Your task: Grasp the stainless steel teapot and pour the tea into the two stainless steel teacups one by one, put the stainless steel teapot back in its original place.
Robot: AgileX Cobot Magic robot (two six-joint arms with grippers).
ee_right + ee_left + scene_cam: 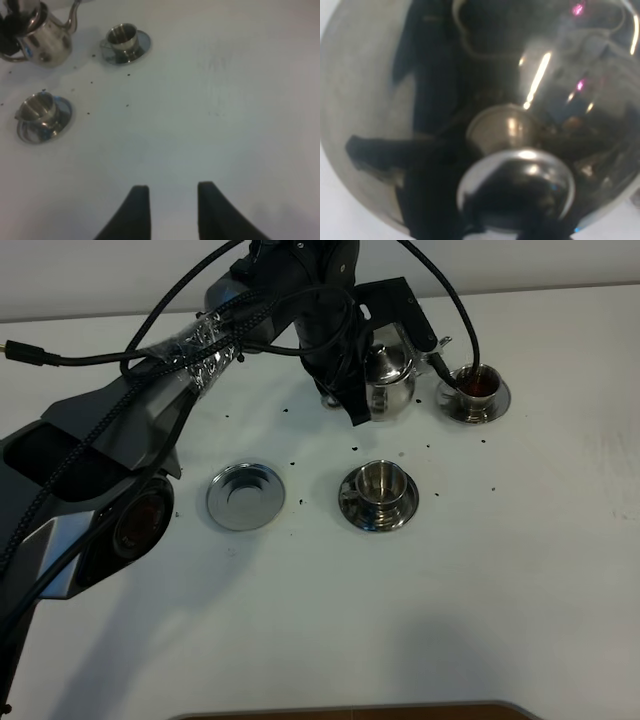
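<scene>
The stainless steel teapot (pixel 392 375) is upright at the far middle of the table, its spout toward the far teacup (pixel 478 388), which holds reddish tea. My left gripper (pixel 358 392) is shut on the teapot's handle side. The left wrist view is filled by the domed lid and knob (pixel 516 185). The near teacup (pixel 378 490) sits on its saucer, with no tea visible in it. The round coaster disc (pixel 245 496) lies bare to its left. The right wrist view shows the teapot (pixel 44 39), both teacups (pixel 122 36) (pixel 39 111), and my right gripper (pixel 172 200), fingers slightly apart and holding nothing.
Small dark specks are scattered on the white table (pixel 520 570) around the cups. The left arm's body and cables (pixel 120 440) stretch over the table's left side. A brown edge (pixel 360 712) shows at the front.
</scene>
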